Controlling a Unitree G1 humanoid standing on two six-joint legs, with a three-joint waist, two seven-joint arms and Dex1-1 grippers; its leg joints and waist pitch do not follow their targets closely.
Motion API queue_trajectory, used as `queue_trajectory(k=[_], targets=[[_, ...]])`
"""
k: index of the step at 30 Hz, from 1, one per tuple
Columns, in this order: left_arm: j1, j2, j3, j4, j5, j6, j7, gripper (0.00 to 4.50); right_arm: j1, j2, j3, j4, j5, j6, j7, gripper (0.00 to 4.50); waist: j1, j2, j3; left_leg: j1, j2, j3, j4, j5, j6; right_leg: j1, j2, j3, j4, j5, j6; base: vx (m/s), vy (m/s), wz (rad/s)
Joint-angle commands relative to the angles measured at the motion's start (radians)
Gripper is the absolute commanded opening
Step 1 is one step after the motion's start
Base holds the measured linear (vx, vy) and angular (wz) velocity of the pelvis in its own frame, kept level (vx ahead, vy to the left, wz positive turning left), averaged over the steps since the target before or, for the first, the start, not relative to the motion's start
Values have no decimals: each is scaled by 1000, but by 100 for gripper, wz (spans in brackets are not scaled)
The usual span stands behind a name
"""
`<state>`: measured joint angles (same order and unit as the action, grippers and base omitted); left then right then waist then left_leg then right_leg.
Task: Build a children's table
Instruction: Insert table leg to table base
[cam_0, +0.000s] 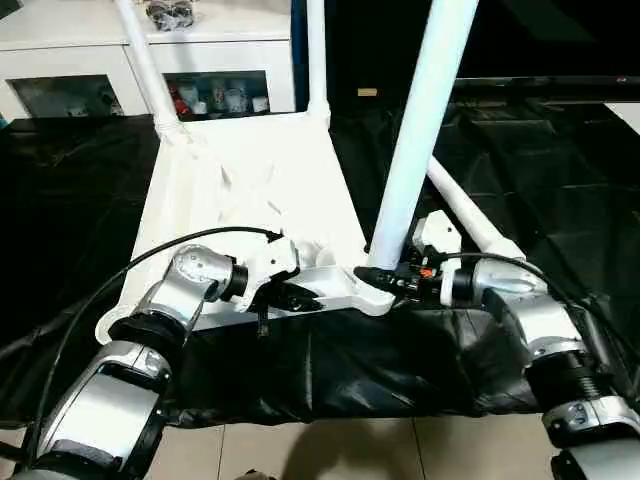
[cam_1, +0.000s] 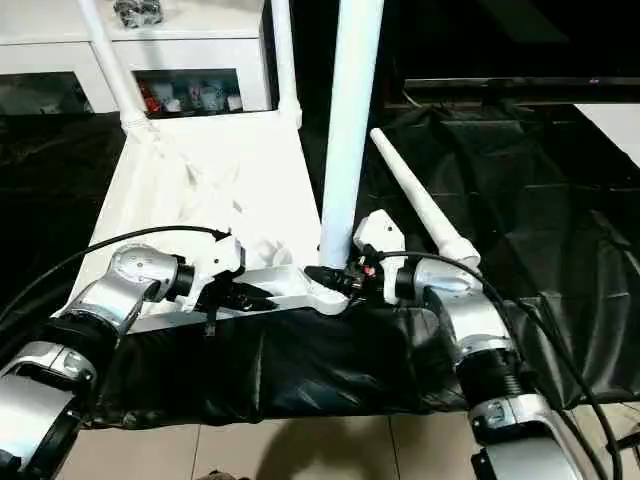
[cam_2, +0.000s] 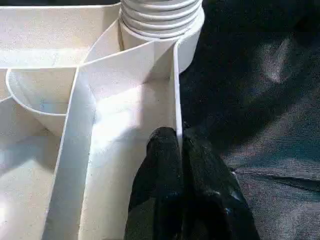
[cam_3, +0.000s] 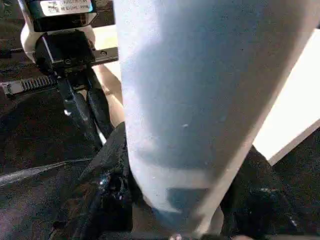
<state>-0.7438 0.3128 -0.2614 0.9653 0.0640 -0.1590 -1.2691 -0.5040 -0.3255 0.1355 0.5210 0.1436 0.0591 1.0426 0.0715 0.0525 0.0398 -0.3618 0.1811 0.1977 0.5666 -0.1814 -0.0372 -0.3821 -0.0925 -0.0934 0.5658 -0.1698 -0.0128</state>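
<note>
At the tabletop (cam_0: 250, 170) edge, left end effector (cam_2: 180, 145) pinches rim; right end effector (cam_0: 385, 280) clamps leg (cam_0: 420, 130).

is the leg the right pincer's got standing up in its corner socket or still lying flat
Standing up. The leg rises steeply from the near corner socket of the tabletop, with the right pincer clamped round its base.

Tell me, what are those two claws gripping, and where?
Left end effector pinches the tabletop near rim; right end effector clasps the near leg just above its socket.
</note>
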Motion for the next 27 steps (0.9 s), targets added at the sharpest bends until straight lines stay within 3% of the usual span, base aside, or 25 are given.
queue_trajectory(k=[1, 6, 12, 20, 27], targets=[[-45, -22, -5, -25, -12, -32, -35, 0, 63, 17, 92, 97, -79, 53, -3, 223, -1, 3, -55, 14, 61, -24, -68, -290, 27, 39, -71, 52, -57, -229, -243, 0, 0, 0], [-50, -25, -2, -11, -10, -40, -32, 0, 57, 19, 83, 105, -68, 59, -2, 267, -1, 3, -58, 14, 60, -23, -66, -270, 28, 39, -69, 51, -53, -190, -253, 0, 0, 0], [-53, -25, 0, -5, -10, -43, -34, 0, 50, 17, 82, 115, -73, 44, -8, 324, 13, 2, -63, 13, 61, -21, -60, -217, 48, 41, -70, 51, -42, -111, -269, 0, 0, 0], [-54, -22, 3, 3, -8, -51, -36, 0, 45, 17, 76, 120, -67, 43, 4, 273, 15, 2, -60, 12, 62, -22, -60, -229, 49, 41, -73, 51, -47, -172, -254, 0, 0, 0], [-50, -21, 5, 3, -8, -53, -43, 0, 48, 18, 76, 119, -65, 42, 15, 271, 15, 1, -61, 11, 61, -21, -58, -218, 54, 41, -73, 50, -46, -160, -255, 0, 0, 0]])
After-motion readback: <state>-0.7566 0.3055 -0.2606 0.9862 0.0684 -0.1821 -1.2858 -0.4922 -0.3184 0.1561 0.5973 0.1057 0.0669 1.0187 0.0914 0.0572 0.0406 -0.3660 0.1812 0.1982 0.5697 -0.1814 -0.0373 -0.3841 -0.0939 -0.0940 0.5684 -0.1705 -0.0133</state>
